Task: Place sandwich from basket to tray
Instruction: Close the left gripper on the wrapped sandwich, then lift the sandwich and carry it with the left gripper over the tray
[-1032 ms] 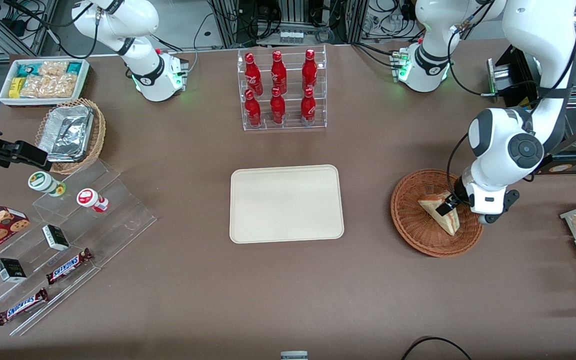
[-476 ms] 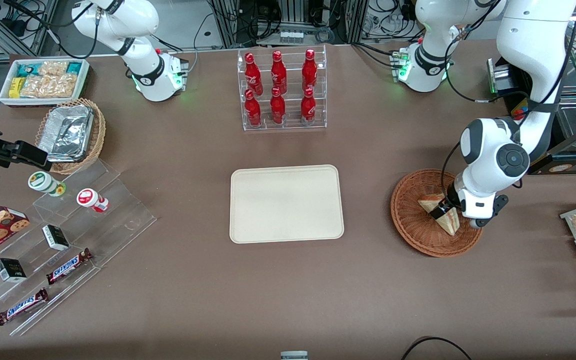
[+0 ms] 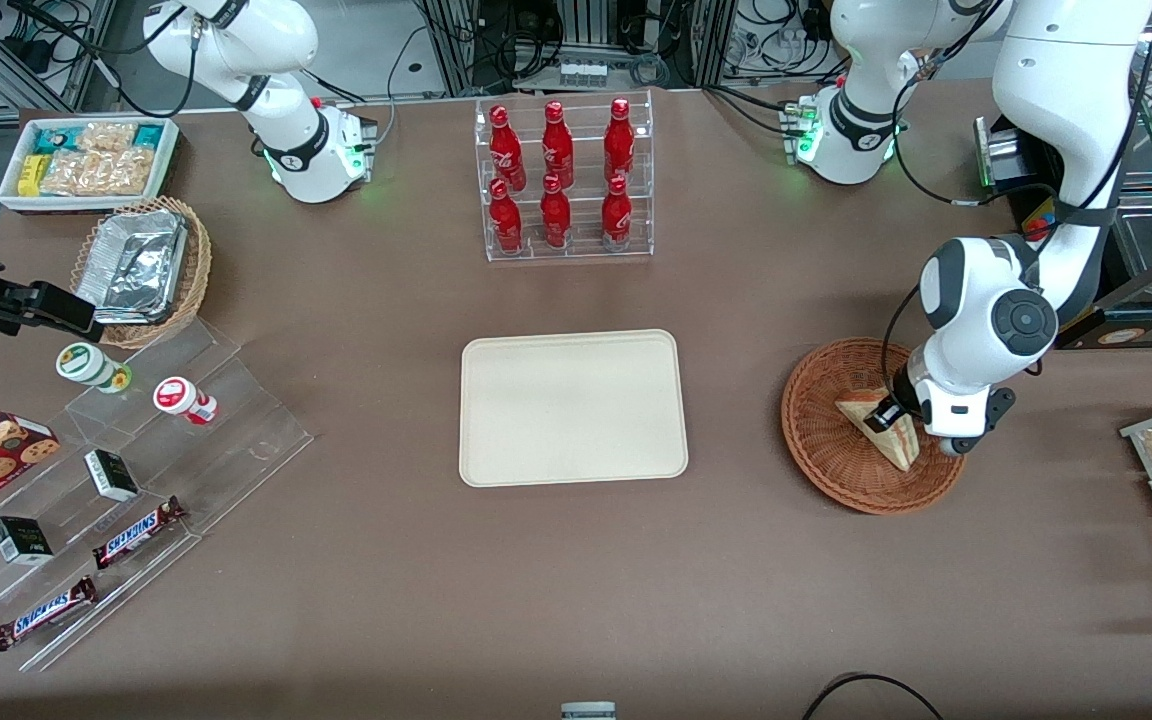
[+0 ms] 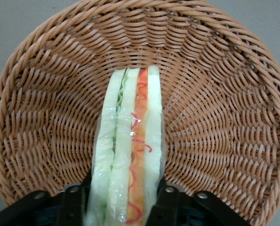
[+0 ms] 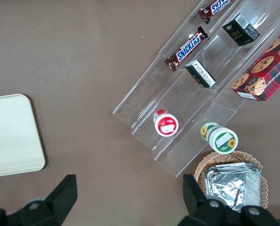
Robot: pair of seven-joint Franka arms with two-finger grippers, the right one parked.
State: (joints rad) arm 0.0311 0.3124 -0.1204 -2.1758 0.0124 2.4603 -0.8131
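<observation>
Lying inside the basket (image 3: 841, 450), the sandwich (image 3: 881, 428) sits about in the middle of the weave. In the front view its long axis runs diagonally: one pale corner points toward the tray (image 3: 573, 407), and the wedge stretches from there nearer to the front camera and toward the working arm's end. In the left wrist view the sandwich (image 4: 129, 146) stands on edge with its cut face up, showing pale bread slices with a green layer and a red-orange layer between them, all under a clear glossy wrap. Its length runs straight away from the gripper (image 4: 120, 202) toward the basket's wall (image 4: 215, 94). The gripper (image 3: 884, 416) is down in the basket, its two black fingers (image 4: 166, 203) pressed against the sandwich's two flat bread sides, clamped on it. The cream-beige tray lies flat on the brown table (image 3: 576, 580), well apart from the basket, toward the parked arm's end.
</observation>
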